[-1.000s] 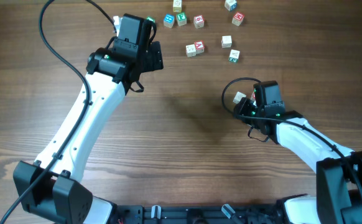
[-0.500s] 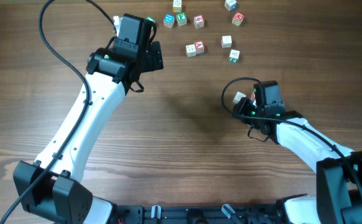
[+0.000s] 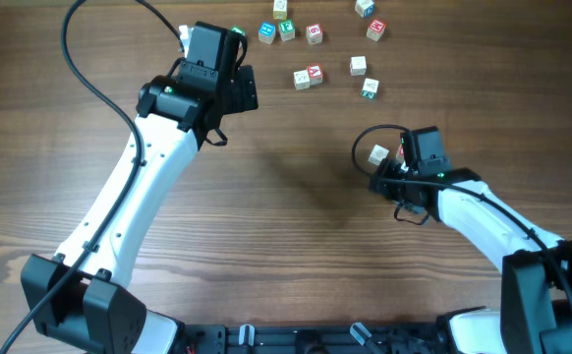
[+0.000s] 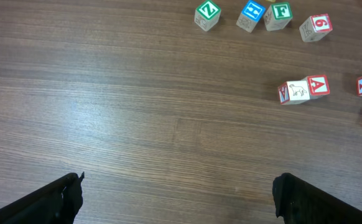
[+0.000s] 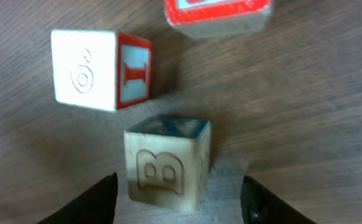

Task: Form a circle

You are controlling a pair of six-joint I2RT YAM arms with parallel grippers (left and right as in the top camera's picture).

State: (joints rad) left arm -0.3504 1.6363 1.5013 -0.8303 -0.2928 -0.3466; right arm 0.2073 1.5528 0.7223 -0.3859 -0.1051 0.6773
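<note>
Wider than a second ago, my right gripper [image 5: 180, 196] straddles the B cube [image 5: 167, 163], lower centre, gripping nothing. My left gripper [image 4: 178, 199] gapes empty. Placing seems done; next, lift clear.

Wooden tabletop [image 3: 296, 226], and letter cubes strewn up by its far edge!
Right of centre along that far edge there's a blue cube [image 3: 266, 32], a green cube [image 3: 286, 29] and a red cube [image 3: 314, 34] in a loose row. A touching pair [image 3: 308, 77] lies just nearer, with two singles [image 3: 358, 66] beside it. One pale cube [image 3: 378, 154] sits close by a red one and the B cube, further in toward the right edge.
</note>
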